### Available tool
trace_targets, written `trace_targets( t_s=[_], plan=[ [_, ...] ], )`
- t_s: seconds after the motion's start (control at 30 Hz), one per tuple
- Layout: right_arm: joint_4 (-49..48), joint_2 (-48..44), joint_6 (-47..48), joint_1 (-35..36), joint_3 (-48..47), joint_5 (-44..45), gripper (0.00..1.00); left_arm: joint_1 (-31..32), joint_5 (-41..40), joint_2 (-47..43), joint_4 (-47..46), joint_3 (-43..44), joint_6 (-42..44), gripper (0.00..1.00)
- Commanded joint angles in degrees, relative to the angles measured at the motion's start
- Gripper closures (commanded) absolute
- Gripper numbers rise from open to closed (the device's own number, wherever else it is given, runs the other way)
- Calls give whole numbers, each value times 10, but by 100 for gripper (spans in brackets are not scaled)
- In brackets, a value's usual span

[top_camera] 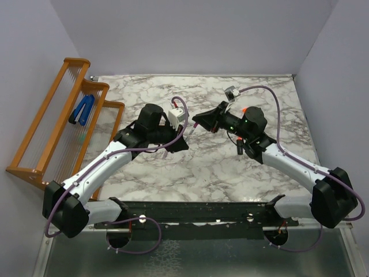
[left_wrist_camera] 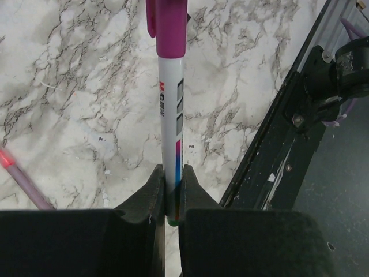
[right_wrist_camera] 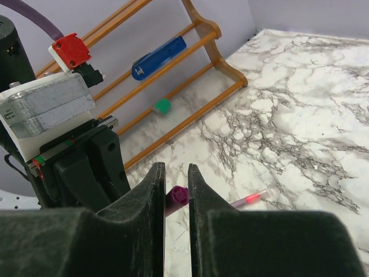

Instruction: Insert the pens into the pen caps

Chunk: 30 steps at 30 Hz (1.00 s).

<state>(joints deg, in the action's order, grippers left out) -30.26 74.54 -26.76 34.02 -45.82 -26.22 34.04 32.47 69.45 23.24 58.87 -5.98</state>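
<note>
My left gripper (left_wrist_camera: pixel 172 184) is shut on the lower end of the white-grey pen (left_wrist_camera: pixel 171 115), which points straight away from it. The pen's far end sits inside the magenta-purple cap (left_wrist_camera: pixel 167 26). In the right wrist view that cap (right_wrist_camera: pixel 177 196) shows end-on between the fingers of my right gripper (right_wrist_camera: pixel 176 173), which is shut on it. From above, both grippers meet over the middle of the table, left (top_camera: pixel 185 129) and right (top_camera: pixel 196 120). The dull pink pen (right_wrist_camera: pixel 249 200) lies loose on the marble, also seen as the pink pen (left_wrist_camera: pixel 23 182) and pink pen (top_camera: pixel 165 153).
A wooden rack (top_camera: pixel 57 133) stands along the left wall with a blue clip-shaped object (top_camera: pixel 82 109) on it; the right wrist view shows that blue object (right_wrist_camera: pixel 158 57) and a small green piece (right_wrist_camera: pixel 162 105). A small orange thing (top_camera: pixel 244 108) peeks out behind the right arm.
</note>
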Motion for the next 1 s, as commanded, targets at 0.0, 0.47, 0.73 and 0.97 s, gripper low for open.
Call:
trace_targets(
  t_s=[0.0,0.47,0.73,0.97],
  plan=[
    [235,40,-15,55,62,-166,100,-6,-24,-56,-631,103,-3,100],
    [93,14,-168,92,51,-176,99,-6,-88,-61,-673,42,-1,100],
    [99,13,-174,126,41,-149,100,-6,-105,-65,-685,36,9,100],
    [198,-1,-118,139,39,-93,99,-6,-112,-69,-685,45,17,100]
  ],
)
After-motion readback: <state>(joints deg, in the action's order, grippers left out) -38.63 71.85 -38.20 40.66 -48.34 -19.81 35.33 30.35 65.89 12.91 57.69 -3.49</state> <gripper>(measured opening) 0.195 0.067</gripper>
